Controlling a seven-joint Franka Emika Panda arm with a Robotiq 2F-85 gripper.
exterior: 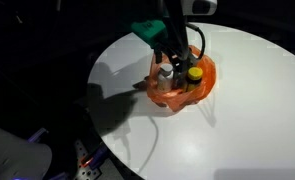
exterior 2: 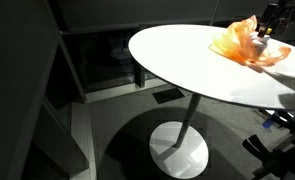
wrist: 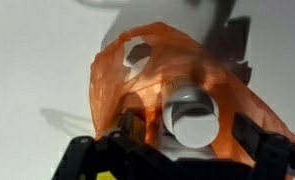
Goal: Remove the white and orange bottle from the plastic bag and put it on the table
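Darkness fills the room, and the round white surface stands out bright on its single white pedestal foot, easily the biggest thing here. Over its far side the black robot arm reaches straight down, a teal piece jutting from it in an exterior view.

Under the arm sits a crumpled translucent orange plastic bag, resting on the surface with its mouth gaping upward; in both exterior views its thin walls stand up in loose folds. From the wrist view the film is torn or holed in one spot, with the white surface showing through.

The black claw is lowered into the mouth of the bag. In the wrist view the claw has its fingers spread, one on each side of the bottle, with orange film showing between finger and bottle, so it looks released rather than clenched.

The white and orange bottle is still inside the bag, standing roughly upright, its pale round cap facing the wrist camera. In an exterior view its white body shows just below the claw. Just beside it in the bag is a smaller thing with a yellow cap; I can't tell what it is.
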